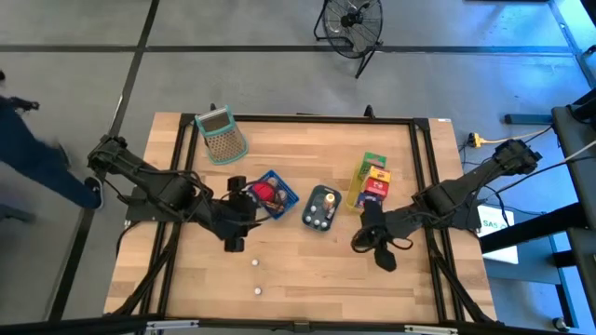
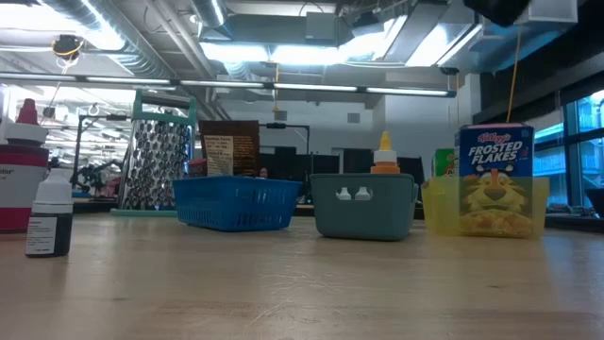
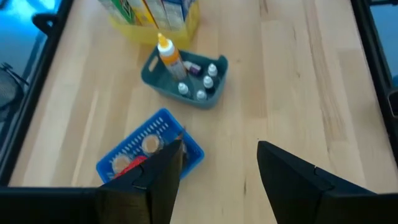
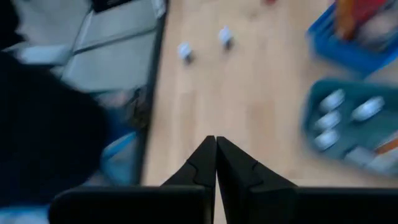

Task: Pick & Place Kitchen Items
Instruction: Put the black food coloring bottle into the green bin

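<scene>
High view: left gripper [image 1: 237, 244], fingers apart and empty, hovers beside the blue basket [image 1: 282, 193]; two small white bottles [image 1: 255, 264] lie just past it. Right gripper [image 1: 358, 244] is closed, empty.

Small white-capped bottles [image 3: 202, 81] and an orange-tipped squeeze bottle [image 3: 169, 55] were stood upright in the teal tray. Boxes, a Frosted Flakes box [image 2: 494, 179] among them, were kept upright in the yellow one. Two tiny white pieces [image 1: 253, 263] were left loose on the wood.
</scene>
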Controlling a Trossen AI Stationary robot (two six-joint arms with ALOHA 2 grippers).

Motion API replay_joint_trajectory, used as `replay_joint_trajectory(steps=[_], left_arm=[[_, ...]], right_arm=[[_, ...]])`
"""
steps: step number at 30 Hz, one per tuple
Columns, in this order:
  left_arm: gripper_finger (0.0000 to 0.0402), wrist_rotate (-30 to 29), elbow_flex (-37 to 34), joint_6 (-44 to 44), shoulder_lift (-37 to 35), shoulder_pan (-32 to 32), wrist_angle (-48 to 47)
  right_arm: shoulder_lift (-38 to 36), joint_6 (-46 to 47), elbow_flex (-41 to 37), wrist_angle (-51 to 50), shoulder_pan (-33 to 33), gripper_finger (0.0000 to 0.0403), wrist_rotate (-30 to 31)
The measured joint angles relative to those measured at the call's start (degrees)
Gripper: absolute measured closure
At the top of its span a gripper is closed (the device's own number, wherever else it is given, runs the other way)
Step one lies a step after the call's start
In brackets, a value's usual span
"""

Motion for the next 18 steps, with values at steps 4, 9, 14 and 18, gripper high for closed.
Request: replay_joint_trajectory(steps=[4,9,14,18], left_arm=[[0.0198,-0.1,0.0,-1.5,0.0,-1.6,-0.7],[0.0198,-0.1,0.0,-1.5,0.0,-3.3,-0.7],[0.0198,-0.7,0.0,-1.4,0.0,-4.5,-0.7],[0.0198,-2.0,0.0,-1.4,0.0,-5.1,-0.7]], right_arm=[[1.0,-5.5,0.0,1.8,0.2,0.0388,6.8],[3.7,-8.9,0.0,6.3,-0.6,0.0388,7.9],[7.5,-10.5,0.0,10.6,-1.4,0.0358,8.8],[10.3,-11.8,0.0,14.6,-2.4,0.0311,10.7]])
